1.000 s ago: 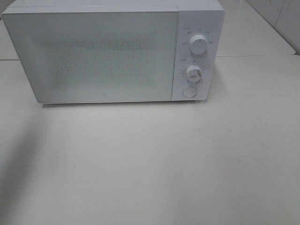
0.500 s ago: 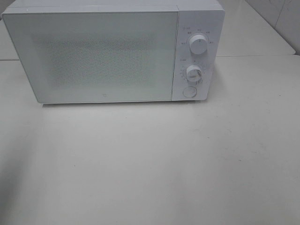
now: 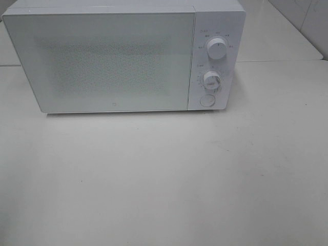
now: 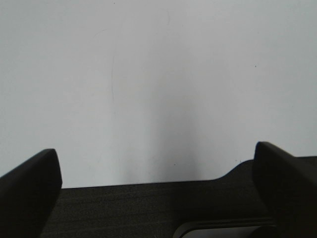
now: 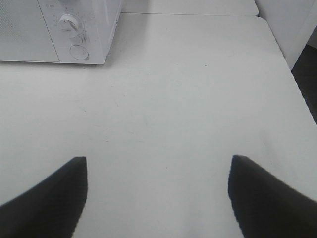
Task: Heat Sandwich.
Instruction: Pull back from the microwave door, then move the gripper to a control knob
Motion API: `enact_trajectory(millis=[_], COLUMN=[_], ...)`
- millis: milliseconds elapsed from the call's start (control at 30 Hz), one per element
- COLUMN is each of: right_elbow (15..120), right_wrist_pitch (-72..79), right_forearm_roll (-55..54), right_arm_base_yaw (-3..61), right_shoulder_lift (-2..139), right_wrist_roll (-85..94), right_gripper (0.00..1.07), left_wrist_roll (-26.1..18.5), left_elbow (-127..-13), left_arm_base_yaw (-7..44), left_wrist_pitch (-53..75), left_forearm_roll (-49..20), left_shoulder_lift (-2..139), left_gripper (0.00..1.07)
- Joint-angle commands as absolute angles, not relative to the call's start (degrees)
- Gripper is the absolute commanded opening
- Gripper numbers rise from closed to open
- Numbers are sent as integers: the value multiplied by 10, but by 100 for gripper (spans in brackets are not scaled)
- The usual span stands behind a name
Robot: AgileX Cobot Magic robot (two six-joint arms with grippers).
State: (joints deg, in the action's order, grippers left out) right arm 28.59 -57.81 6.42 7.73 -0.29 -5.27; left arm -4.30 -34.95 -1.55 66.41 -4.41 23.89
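Microwave [image 3: 113,61] on bench [image 3: 164,179], door closed. The sandwich shows in no view, so its place relative to either gripper cannot be told. The left gripper [image 4: 156,151] is spread wide and empty; the right gripper [image 5: 158,159] is parted and empty, over the bench.

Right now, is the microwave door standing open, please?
No, the microwave door sits shut, flush with the control panel.

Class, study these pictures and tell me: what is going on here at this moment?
Nothing is being handled. A white microwave stands on the table with its door shut. The left gripper and the right gripper both hang open and empty above bare tabletop; neither arm shows in the high view. No sandwich is in sight.
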Motion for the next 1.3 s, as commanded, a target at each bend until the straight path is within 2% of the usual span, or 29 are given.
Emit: enact_trajectory(millis=[33, 267, 400, 567, 1300], right_elbow=[285, 285, 285, 285, 285], right_wrist_pitch=[-570, -570, -570, -570, -570], right_forearm_roll=[66, 66, 66, 66, 67], right_arm_base_yaw=[73, 73, 73, 73, 73], right_shoulder_lift=[-18, -18, -18, -18, -18], right_wrist_roll=[-52, -52, -52, -52, -52], right_gripper=[75, 75, 75, 75, 75], left_wrist_roll=[-43, -41, -14, -5, -5], left_elbow=[-320, -315, -293, -295, -295], left_arm_base_yaw=[-17, -17, -17, -17, -17], left_wrist_pitch=[660, 656, 614, 614, 613], left_forearm_roll=[-44, -44, -46, -40, -40], left_shoulder_lift=[185, 88, 26, -21, -18], left_gripper=[100, 100, 100, 100, 100])
